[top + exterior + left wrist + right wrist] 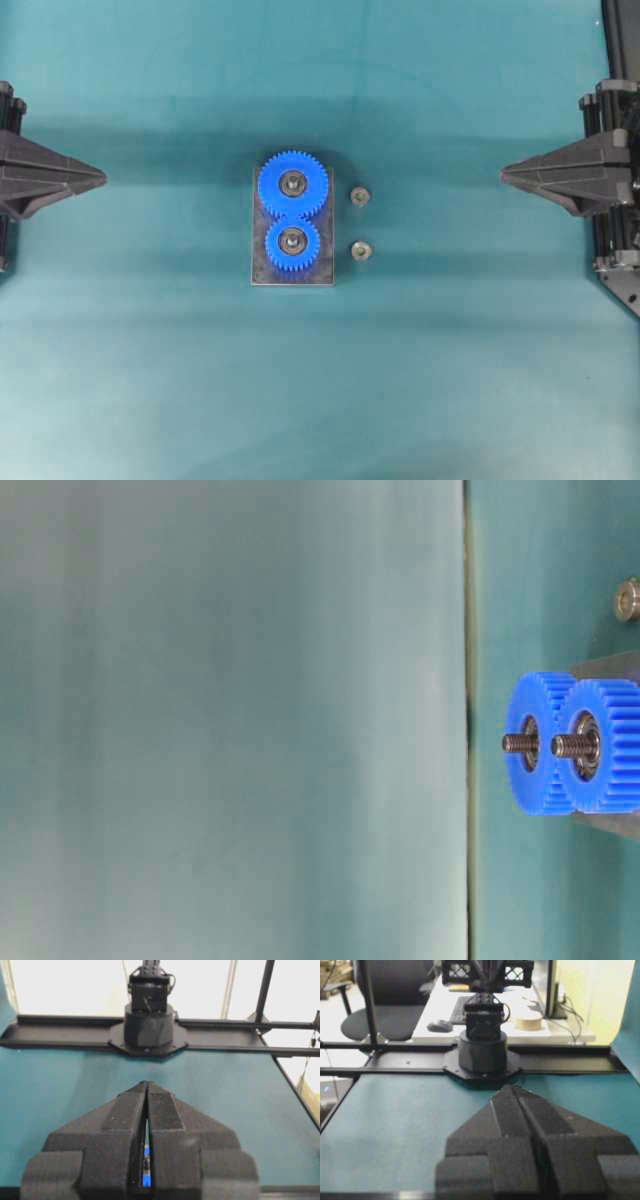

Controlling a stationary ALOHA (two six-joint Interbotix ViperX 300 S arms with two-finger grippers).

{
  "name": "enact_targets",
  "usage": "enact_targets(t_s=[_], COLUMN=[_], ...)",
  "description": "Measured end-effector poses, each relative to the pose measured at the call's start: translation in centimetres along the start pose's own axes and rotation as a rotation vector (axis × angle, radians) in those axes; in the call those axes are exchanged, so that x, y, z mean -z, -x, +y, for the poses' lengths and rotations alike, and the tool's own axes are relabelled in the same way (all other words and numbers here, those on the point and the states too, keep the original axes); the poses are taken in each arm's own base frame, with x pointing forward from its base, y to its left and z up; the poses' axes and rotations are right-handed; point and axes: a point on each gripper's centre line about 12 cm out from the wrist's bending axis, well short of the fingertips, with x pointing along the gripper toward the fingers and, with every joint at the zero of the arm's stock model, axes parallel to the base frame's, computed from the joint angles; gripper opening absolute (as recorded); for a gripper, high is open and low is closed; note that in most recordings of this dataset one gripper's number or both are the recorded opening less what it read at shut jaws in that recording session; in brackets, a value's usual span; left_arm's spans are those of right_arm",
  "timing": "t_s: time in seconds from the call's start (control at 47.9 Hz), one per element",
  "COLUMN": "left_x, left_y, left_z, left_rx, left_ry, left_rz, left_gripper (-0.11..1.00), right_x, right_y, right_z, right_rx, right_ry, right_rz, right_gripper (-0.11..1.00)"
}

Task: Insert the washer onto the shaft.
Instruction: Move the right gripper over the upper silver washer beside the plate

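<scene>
**Both arms parked, washers waiting beside the gear plate**

Nothing is in hand yet. The left gripper [100,178] sits at the left edge of the bench with its jaws pressed together and empty; the right gripper [505,176] mirrors it at the right edge, jaws also closed on nothing. Both are well apart from the work in the middle.

There, a small dark base plate [292,276] carries two blue gears — a larger gear [293,183] toward the far side and a smaller gear [292,241] toward the near side, teeth meshed. From table level a threaded shaft [573,745] pokes out of each gear's hub, both bare, so no washer is on yet.

Two washers lie flat on the teal cloth just beside the plate's right edge: the far washer [360,196] level with the larger gear and the near washer [362,250] level with the smaller one. The right arm looks the natural one to fetch either.

What worries me from here is the pick-up. The washers are thin and lie flat, so closing jaws could skid one across the cloth or tip it up rather than grip it. Held crooked, its hole would catch on the threads instead of sliding down — and a nudge could knock the gears or shift the plate
</scene>
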Motion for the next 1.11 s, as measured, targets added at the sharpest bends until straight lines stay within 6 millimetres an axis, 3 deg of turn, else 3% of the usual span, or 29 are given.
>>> enact_targets(t_s=[0.104, 0.271, 0.584, 0.814, 1.106], left_x=[1.7, 2.8, 4.5, 4.5, 4.3], left_y=[-0.4, -1.8, -3.0, -2.4, -2.2], left_z=[-0.1, -0.2, -0.4, -0.5, -0.5], left_rx=[0.003, 0.007, 0.011, 0.015, 0.016], left_ry=[0.029, 0.031, 0.022, 0.019, 0.019], left_rz=[0.072, 0.180, 0.413, 0.454, 0.463], left_gripper=[0.01, 0.01, 0.01, 0.01, 0.01], right_x=[1.4, 5.5, 7.8, 9.3, 10.9], right_y=[0.1, 1.0, 1.2, -1.7, -6.4], right_z=[-0.2, -0.1, -0.4, -1.5, -3.4], right_rx=[0.017, 0.051, 0.091, 0.142, 0.194], right_ry=[-0.061, -0.248, -0.258, -0.237, -0.219], right_rz=[0.069, 0.408, 0.715, 0.955, 1.131], right_gripper=[0.02, 0.02, 0.02, 0.02, 0.02])
